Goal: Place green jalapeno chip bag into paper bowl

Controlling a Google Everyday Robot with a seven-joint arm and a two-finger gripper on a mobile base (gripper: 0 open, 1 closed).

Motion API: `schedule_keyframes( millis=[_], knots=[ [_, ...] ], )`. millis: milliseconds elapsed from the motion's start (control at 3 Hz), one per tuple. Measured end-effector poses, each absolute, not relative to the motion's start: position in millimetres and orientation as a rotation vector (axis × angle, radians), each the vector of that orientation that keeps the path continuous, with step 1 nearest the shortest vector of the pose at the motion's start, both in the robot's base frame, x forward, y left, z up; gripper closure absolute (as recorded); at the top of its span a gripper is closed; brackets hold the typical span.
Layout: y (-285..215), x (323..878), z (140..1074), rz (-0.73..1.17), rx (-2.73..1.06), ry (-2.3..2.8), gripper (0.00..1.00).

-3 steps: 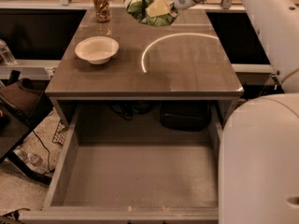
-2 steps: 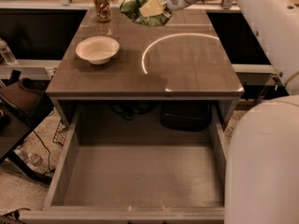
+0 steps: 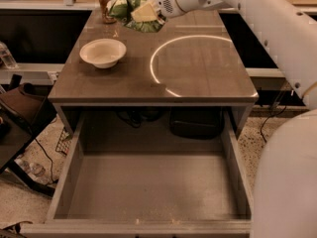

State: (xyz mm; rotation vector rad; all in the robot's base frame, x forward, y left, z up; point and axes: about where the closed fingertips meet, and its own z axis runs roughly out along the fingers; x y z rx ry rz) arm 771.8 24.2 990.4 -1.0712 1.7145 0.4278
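Note:
The green jalapeno chip bag (image 3: 130,10), green with pale patches, hangs in the air over the far middle of the table. My gripper (image 3: 144,14) is shut on it, with a pale finger across its right side. The paper bowl (image 3: 103,52), shallow and cream-white, sits empty on the table's left part, below and left of the bag. The bag is above the table and to the right of the bowl, apart from it.
A brownish jar with a lid (image 3: 105,5) stands at the far left of the table, just left of the bag. A bright light ring (image 3: 163,53) lies on the grey tabletop (image 3: 198,78). An open drawer (image 3: 148,187) juts out in front.
My gripper has carried the chip bag leftward, from over the table's far middle towards the jar and the bowl's side. The bowl has not moved.

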Motion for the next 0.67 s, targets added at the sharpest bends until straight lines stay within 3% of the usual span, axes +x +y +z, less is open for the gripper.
schedule_keyframes(
  millis=[667],
  knots=[
    [66.1, 757.6, 983.6, 0.394, -1.139, 1.69, 1.0]
  ],
)
